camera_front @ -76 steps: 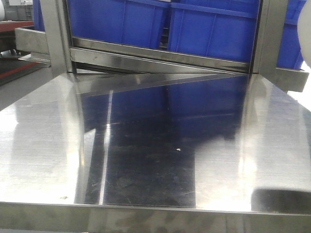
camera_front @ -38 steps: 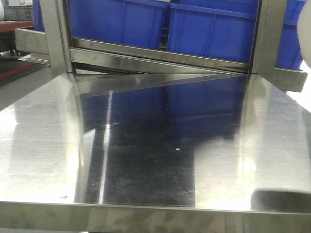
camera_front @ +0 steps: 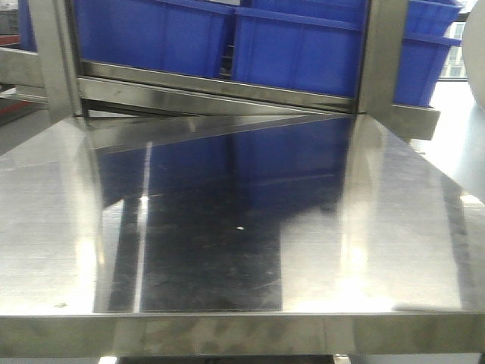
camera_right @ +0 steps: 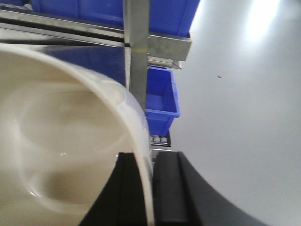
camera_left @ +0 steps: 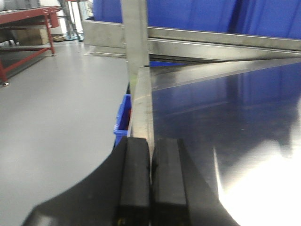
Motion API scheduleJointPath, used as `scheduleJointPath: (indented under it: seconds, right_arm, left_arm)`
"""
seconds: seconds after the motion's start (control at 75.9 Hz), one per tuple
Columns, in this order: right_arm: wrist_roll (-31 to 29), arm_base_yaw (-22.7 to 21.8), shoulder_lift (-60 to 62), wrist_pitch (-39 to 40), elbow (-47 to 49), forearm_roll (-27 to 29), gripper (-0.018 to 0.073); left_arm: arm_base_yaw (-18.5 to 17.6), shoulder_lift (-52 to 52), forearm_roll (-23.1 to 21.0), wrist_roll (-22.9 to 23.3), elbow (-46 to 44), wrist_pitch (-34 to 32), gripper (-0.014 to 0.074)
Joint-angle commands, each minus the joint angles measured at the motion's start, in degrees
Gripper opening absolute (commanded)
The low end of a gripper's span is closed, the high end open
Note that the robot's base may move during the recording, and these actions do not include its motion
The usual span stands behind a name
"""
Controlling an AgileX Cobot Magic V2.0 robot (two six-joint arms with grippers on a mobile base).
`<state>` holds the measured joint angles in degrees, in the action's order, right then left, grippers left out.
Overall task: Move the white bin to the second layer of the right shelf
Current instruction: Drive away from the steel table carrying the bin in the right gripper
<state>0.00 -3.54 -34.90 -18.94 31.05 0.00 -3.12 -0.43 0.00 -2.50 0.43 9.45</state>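
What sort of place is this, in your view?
Probably a warehouse or factory floor: blue plastic crates sit in a steel rack, the floor is bare grey, and a red workbench stands at the side.

You will find the white bin (camera_right: 61, 132) held off any surface at the right of the scene. It is cream-white and glossy, with a smooth, curved wall and a rounded inner base. It is tilted, so its mouth faces the right wrist camera. Its rim and wall are pinched between the two black pads of the right pincer (camera_right: 150, 188). In the front view, you see only a pale, blurred sliver of it (camera_front: 477, 53) at the far right edge.
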Motion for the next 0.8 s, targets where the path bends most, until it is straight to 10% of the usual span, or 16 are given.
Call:
scheduleJointPath:
  seconds: [0.0, 0.79]
  right_arm:
    - [0.0, 0.1, 0.2, 5.6, 1.9, 0.5, 0.0048]
    - [0.0, 0.1, 0.2, 5.6, 1.9, 0.5, 0.0048]
  left_arm:
    - [-0.2, -0.8, 0.0, 0.3, 2.1, -5.0, 0.0085]
    - [-0.2, -0.8, 0.0, 0.3, 2.1, -5.0, 0.0085]
